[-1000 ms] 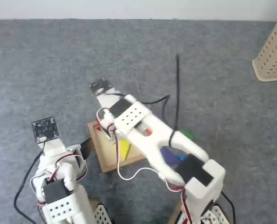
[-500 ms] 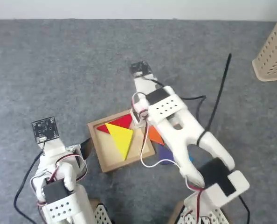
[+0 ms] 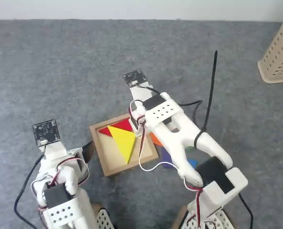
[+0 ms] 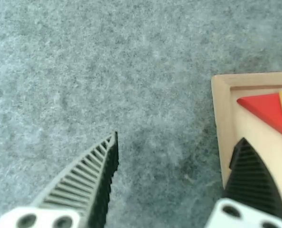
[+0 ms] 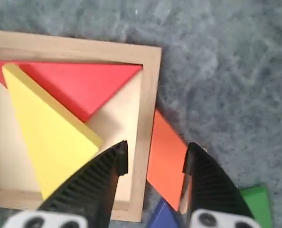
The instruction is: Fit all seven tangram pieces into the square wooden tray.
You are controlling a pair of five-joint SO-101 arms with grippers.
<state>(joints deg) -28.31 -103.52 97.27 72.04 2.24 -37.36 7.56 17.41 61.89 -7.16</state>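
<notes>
The square wooden tray [image 3: 106, 167] [image 5: 148, 90] holds a red triangle [image 3: 118, 126] [image 5: 79, 83]. A yellow triangle [image 3: 124, 141] [image 5: 46, 135] also lies in it, its tip over part of the red one. Outside the tray's right rim lie an orange piece [image 5: 165, 154] [image 3: 156, 140], a blue piece [image 5: 162, 216] [image 3: 166, 155] and a green piece [image 5: 257, 202]. My right gripper [image 5: 155, 153] is open, its fingers straddling that rim and the orange piece. My left gripper [image 4: 176, 141] is open over the carpet at the tray's left corner [image 4: 221, 88], with the red triangle [image 4: 264, 107] beyond it.
Grey carpet surrounds the tray. A perforated beige container [image 3: 279, 52] stands at the far right. A black cable [image 3: 210, 90] rises from the right arm [image 3: 167, 119]. A light blue piece [image 3: 193, 163] peeks out beside that arm.
The right arm swung off the tray toward its right rim, uncovering the red and yellow triangles, then shifted slightly back left. The left arm stayed still.
</notes>
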